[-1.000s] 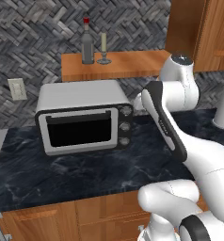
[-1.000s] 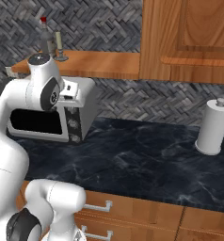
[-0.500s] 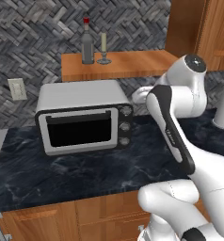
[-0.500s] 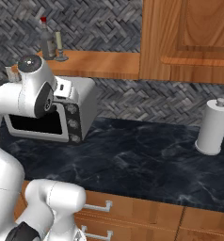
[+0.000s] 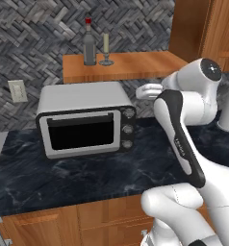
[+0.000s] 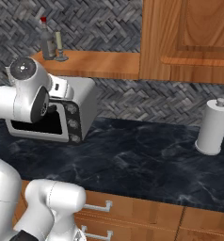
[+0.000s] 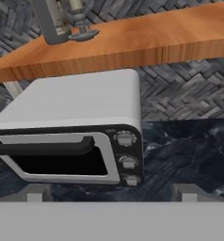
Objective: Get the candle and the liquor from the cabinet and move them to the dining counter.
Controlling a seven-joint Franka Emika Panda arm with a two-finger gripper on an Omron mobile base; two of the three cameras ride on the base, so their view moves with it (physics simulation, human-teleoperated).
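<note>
**Inspector:** Since a second ago the arm has swung its elbow slightly downward, and the hand now points at the microwave [image 5: 85, 117]. Nothing else has shifted.

**Clerk:** State of the pincer?

**Inspector:** The pincer [image 7: 109, 193] stands apart, empty; its two tips [image 7: 37, 192] show wide at the bottom of the hand view with nothing between them.

**Clerk:** Where are the task's things?

**Inspector:** Above the pincer and well off to its left, on the shelf board of the cabinet [image 5: 135, 65]. The liquor [image 5: 89, 44] and the candle [image 5: 106, 49] stand upright, just beside each other, the candle nearer the pincer.

**Clerk:** How should the reach be done?

**Inspector:** In my judgement the hand must rise past the shelf edge before going in, so it does not strike the board from below. Approach level, take the candle low on its holder stem, and keep clear of the bottle, which could tip.

**Clerk:** Counts?

**Inspector:** One bottle, one candle, one microwave with three knobs [image 7: 125, 138], one paper towel roll [image 6: 212, 126], one wall outlet [image 5: 16, 91].
</note>
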